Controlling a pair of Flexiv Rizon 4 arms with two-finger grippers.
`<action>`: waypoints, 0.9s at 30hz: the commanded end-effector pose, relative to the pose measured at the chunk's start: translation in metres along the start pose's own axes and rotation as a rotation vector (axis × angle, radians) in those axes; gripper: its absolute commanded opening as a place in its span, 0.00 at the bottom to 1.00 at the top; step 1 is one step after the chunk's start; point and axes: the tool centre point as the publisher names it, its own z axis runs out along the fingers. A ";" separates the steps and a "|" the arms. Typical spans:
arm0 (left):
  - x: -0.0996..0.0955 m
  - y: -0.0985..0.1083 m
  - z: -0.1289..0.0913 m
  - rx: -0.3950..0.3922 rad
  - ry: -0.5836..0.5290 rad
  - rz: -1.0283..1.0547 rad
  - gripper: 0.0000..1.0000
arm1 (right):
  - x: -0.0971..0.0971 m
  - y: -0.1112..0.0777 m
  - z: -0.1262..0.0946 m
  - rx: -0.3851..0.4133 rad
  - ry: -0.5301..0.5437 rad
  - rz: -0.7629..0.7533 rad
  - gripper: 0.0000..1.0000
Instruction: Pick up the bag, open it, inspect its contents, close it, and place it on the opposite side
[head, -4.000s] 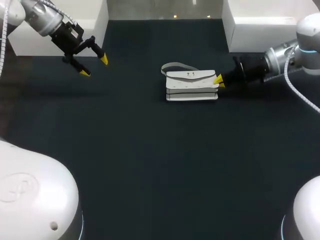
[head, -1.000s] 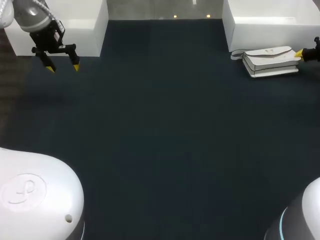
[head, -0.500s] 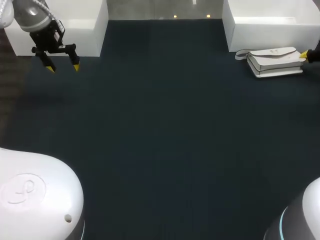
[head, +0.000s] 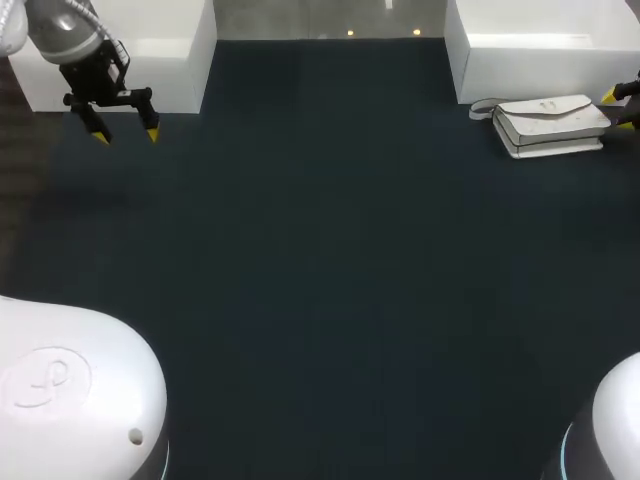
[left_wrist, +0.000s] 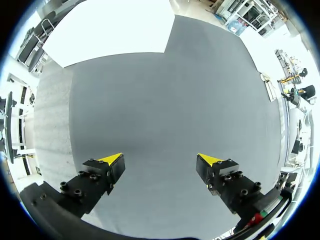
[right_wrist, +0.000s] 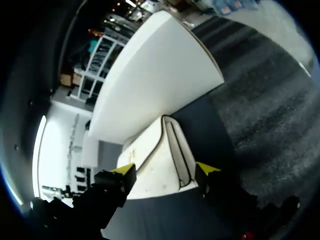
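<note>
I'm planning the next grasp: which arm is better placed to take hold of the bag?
Right, most likely. The right gripper sits at the end of the white bag, open fingers either side of it. The left gripper hangs open far across the table, well away.

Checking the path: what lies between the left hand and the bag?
Only bare table, as the head view shows, between left hand and bag.

The bag (head: 550, 124) is white with thin dark lines along its seams, on a table (head: 320, 280) of plain dark blue-black with no pattern. The left gripper (head: 124, 135) and right gripper (head: 617, 110) are black with bright yellow tips. The left block (head: 120, 50) and right block (head: 540, 50) at the table's far corners are plain white
</note>
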 end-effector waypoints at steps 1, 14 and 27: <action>0.001 0.001 0.000 0.002 -0.002 -0.001 1.00 | 0.025 -0.004 -0.025 0.354 -0.124 -0.041 1.00; 0.001 0.001 0.000 0.002 -0.002 -0.001 1.00 | 0.060 -0.044 -0.041 0.336 -0.313 -0.177 1.00; 0.001 0.001 0.000 0.002 -0.002 -0.001 1.00 | 0.091 -0.079 -0.025 0.356 -0.373 -0.196 1.00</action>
